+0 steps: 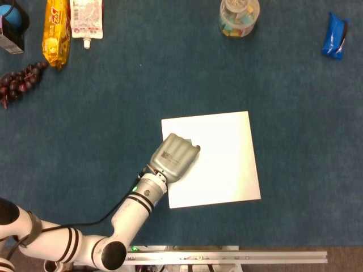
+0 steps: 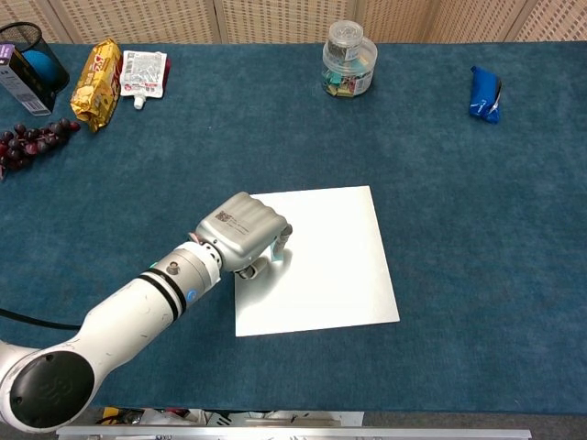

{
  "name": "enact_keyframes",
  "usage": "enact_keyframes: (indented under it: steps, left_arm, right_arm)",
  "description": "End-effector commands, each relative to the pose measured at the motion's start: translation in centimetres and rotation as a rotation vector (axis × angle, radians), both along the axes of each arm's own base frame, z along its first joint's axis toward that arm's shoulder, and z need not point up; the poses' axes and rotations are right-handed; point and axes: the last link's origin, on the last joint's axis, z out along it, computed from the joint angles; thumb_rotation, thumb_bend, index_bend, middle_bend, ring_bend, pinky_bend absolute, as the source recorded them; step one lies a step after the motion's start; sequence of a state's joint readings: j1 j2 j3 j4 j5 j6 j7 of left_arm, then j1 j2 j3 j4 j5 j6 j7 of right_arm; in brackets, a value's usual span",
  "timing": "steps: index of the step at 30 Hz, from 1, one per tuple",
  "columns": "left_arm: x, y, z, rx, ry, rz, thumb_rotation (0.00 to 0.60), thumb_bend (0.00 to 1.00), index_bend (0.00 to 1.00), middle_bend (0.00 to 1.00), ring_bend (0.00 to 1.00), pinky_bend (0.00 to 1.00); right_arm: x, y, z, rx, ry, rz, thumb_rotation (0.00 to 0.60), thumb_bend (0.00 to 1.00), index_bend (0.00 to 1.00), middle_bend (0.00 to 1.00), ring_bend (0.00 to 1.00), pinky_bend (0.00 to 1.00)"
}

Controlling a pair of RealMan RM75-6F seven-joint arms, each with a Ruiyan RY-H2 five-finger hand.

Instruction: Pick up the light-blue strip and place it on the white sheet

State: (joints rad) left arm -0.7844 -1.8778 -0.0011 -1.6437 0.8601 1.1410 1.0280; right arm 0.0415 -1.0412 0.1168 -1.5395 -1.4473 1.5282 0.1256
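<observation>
The nearest thing in both views is the left arm (image 2: 110, 321), which reaches from the lower left corner up toward the middle of the worktop (image 2: 459, 229). At its end the left hand (image 2: 243, 241) is held knuckles-up over the near left part of the white sheet (image 2: 330, 266). The fingers (image 2: 280, 240) are curled down under the palm, their tips at or just above the paper. In the chest view a faint pale blue-green trace is seen under the fingertips; it is taken to be the light-blue strip (image 2: 273, 263), though too little of it shows for its shape or lie to be made out. Whether the strip is pinched or already lying free on the sheet cannot be told. The right hand is seen in neither view.

The step in hand is judged to be the placing: the strip is over the sheet and the release is either under way or about to be made. The next move would call for the fingers to be parted so that the strip is left flat on the paper, and for the hand to be lifted straight up so that neither strip nor sheet is dragged along.

Farther back, well apart from the sheet, dark grapes (image 2: 32, 144), a yellow snack packet (image 2: 99, 84), a white pouch (image 2: 144, 72) and a black pen pot (image 2: 32, 55) are set at the far left, a clear jar (image 2: 349, 60) at the far middle, and a blue packet (image 2: 484, 93) at the far right.
</observation>
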Motion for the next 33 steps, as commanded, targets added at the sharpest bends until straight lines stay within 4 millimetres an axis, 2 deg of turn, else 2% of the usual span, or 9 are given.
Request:
enact_keyframes:
  steps: [1,33]
  left_arm:
    - [0.04,0.04,0.14,0.003,-0.006,0.002,0.600,0.38,0.45,0.90,1.00,1.00]
    - [0.32,0.41,-0.34,0.008,0.007,0.009,0.600,0.38,0.45,0.89,1.00,1.00]
  right_arm:
    - [-0.01,0.02,-0.01,-0.001,0.000,0.000,0.600,0.23,0.51,0.59,0.69,0.69]
    - [-0.26,0.45,0.37,-0.017,0.002,-0.005,0.600,0.23,0.51,0.60,0.69,0.69]
